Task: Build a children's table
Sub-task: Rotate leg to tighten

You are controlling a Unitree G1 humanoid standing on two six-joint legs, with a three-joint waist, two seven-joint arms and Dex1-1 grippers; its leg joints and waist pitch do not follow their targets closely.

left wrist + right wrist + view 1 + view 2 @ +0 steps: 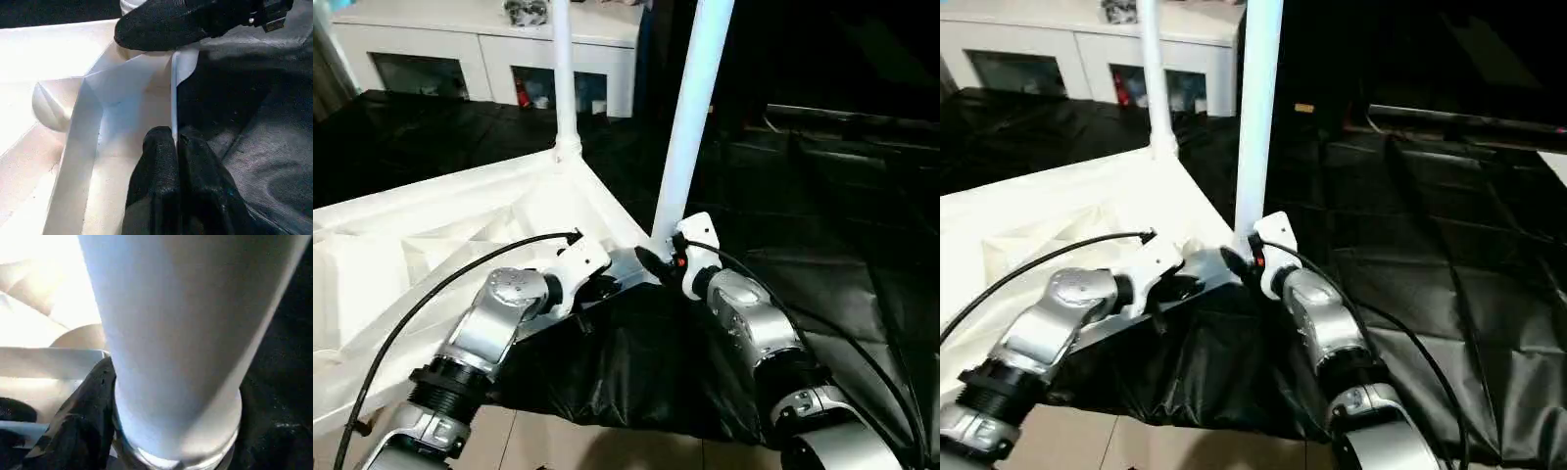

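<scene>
The children's table lies upside down, its white tabletop (431,225) showing the ribbed underside. Two white legs stand upright in corner sockets: a far leg (564,78) and a near leg (690,127). My left gripper (174,142) is shut on the thin rim (173,88) of the tabletop, just beside the near corner. My right gripper (658,257) is closed around the base of the near leg (186,333), with one black finger (83,421) pressed against its side. That same gripper's finger (166,24) crosses the corner in the left wrist view.
A white glass-doored cabinet (489,49) stands at the back. Black sheeting (822,196) covers the ground to the right and hangs under the near corner (636,362). Pale floor tiles (607,446) show at the near edge.
</scene>
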